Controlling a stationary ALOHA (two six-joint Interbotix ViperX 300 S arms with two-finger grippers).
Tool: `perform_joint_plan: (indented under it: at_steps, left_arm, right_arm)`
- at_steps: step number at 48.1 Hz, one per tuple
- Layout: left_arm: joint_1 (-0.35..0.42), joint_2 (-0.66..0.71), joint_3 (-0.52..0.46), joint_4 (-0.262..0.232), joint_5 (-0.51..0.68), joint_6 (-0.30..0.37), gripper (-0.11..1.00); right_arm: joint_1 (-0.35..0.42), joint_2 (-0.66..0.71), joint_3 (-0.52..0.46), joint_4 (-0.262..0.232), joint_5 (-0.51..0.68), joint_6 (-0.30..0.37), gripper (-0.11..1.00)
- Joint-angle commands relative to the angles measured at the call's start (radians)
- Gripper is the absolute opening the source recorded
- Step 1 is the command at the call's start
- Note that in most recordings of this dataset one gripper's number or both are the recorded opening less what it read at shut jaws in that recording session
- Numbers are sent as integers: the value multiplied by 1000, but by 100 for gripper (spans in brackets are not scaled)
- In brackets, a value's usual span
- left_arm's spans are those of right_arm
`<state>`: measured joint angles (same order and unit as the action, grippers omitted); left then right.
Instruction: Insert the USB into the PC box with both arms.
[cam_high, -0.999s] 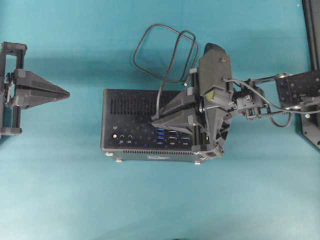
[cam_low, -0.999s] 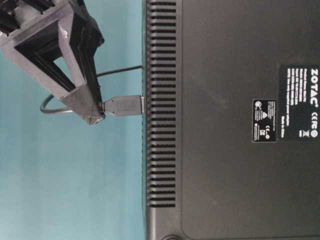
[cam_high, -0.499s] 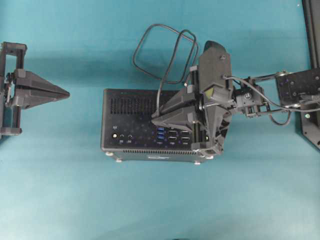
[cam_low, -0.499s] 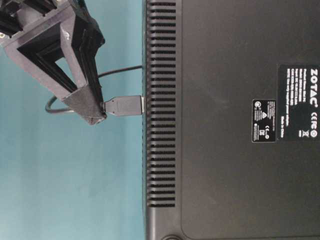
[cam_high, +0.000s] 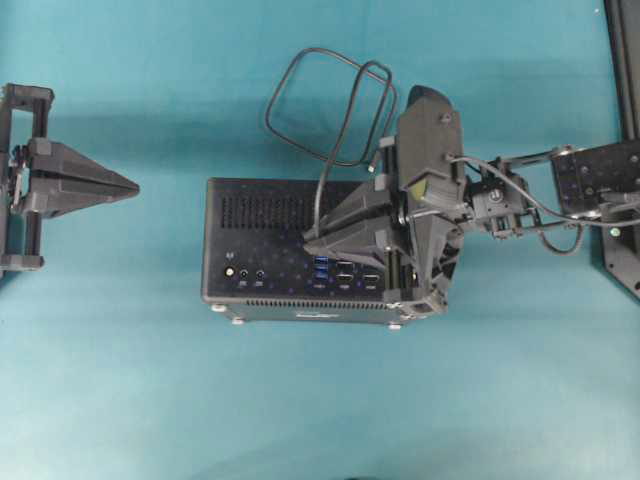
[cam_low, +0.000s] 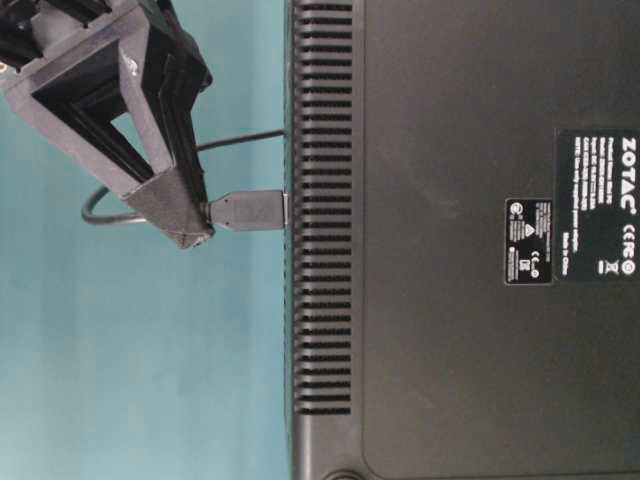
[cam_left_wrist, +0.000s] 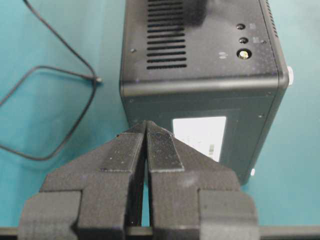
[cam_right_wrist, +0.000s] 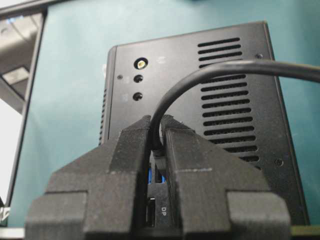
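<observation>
Now the right end effector (cam_high: 312, 243) pinches the USB (cam_low: 248, 211) plug between its nearly closed fingers, over the ported face of the PC box (cam_high: 262, 210), which sits mid-tabletop (cam_high: 320, 400). From table level the plug's tip touches the box's edge. Its cable loops away on the far side. Well off to the left, the left end effector (cam_high: 132, 187) hangs closed and empty.

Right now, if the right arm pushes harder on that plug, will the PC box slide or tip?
Probably neither: the PC box stands on its side with its port face up. The left gripper sits apart, not bracing it. The right gripper pinches the plug, so the push lands on the port face.
</observation>
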<state>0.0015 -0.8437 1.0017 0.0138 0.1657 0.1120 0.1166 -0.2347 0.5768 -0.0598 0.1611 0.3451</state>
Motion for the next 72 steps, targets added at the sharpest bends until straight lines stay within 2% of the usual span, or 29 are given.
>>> perform_joint_plan:
  at_steps: [1,8,23,41,66,72]
  left_arm:
    - [0,3,-28,3,-8,-2,0]
    - [0,5,-28,5,-8,0,0]
    - [0,5,-28,5,-8,-2,0]
    - [0,5,-28,5,-9,-2,0]
    - [0,5,-29,3,-8,-2,0]
    - [-2,5,-29,3,-9,0,0]
  right_arm:
    - [-9,15,15,-8,21,3,11]
    - [-15,17,15,-12,21,5,11]
    - [34,18,17,11,21,11,11]
    - [-9,14,15,0,21,3,11]
    - [17,11,12,9,17,11,12]
    - [12,11,8,9,21,11,17]
